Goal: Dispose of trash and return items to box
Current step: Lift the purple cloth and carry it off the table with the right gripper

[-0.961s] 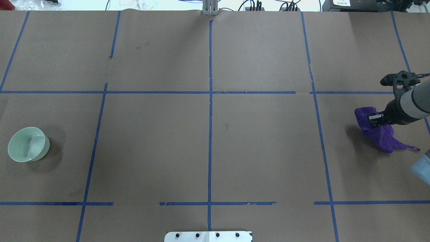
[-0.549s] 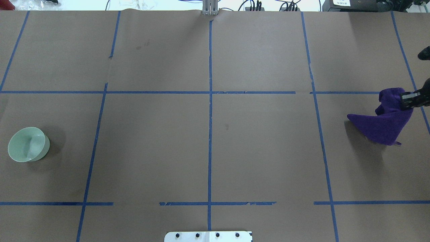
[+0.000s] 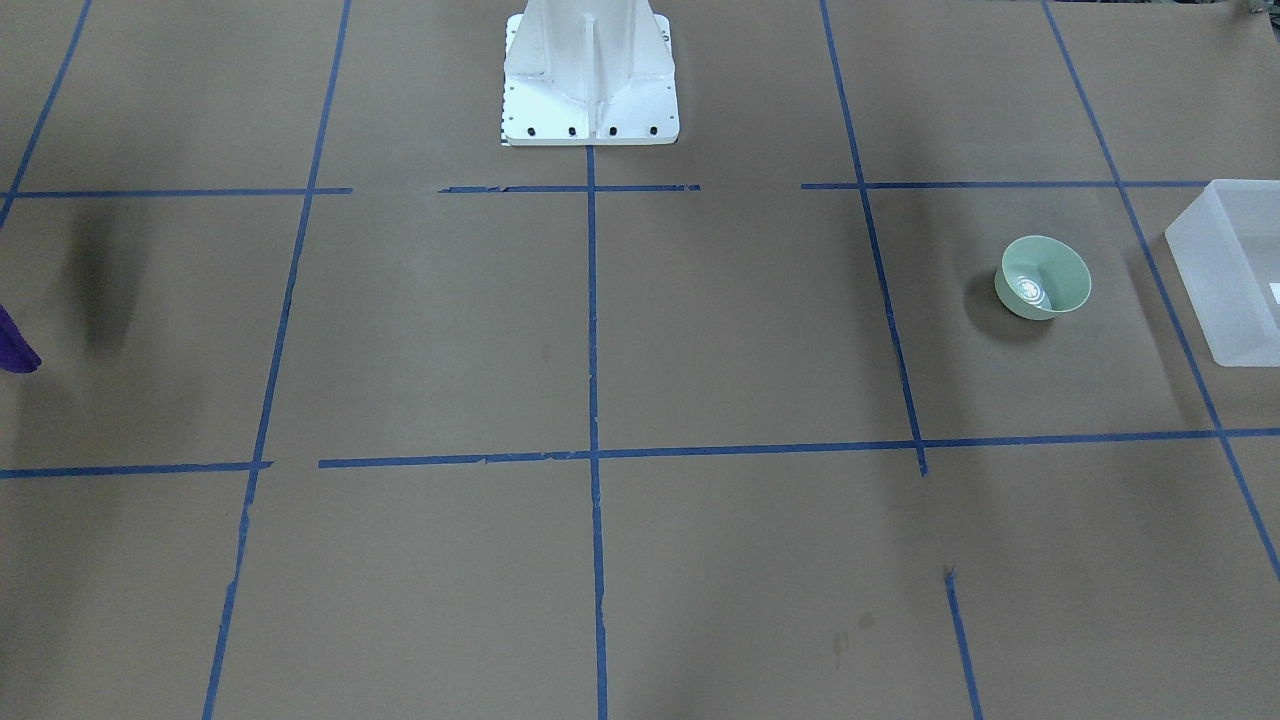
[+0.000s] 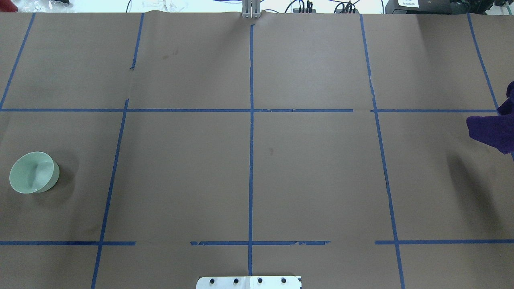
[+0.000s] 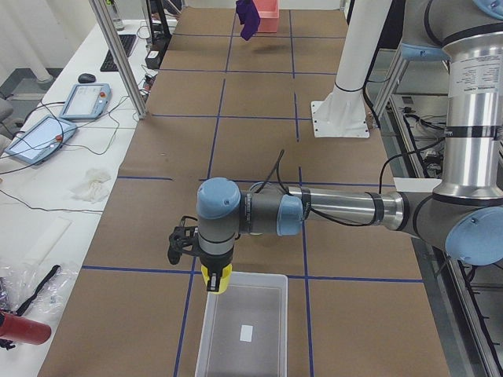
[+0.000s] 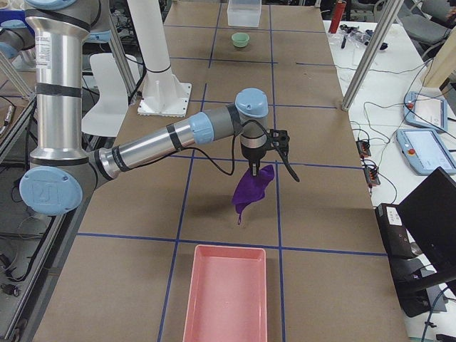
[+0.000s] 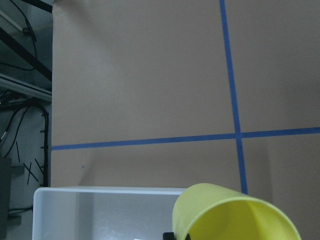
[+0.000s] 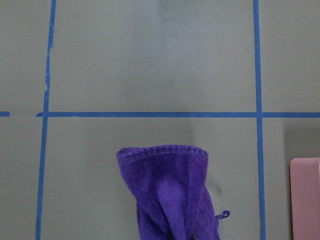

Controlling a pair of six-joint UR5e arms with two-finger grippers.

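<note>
Over box rim at left end of table: cup clenched in left end effector, only a white label showing inside. Bowl upright on table near box, apart from it. At right end, cloth dangling from clenched right end effector, off table, just short of pink tray.

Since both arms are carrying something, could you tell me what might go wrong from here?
1. The cup hangs over a corner of the box, at its rim rather than its middle. Let go there, it may bounce off or tip outside.
2. The cloth hangs in the air, short of the pink tray. Dropped too early, it would likely miss.
</note>
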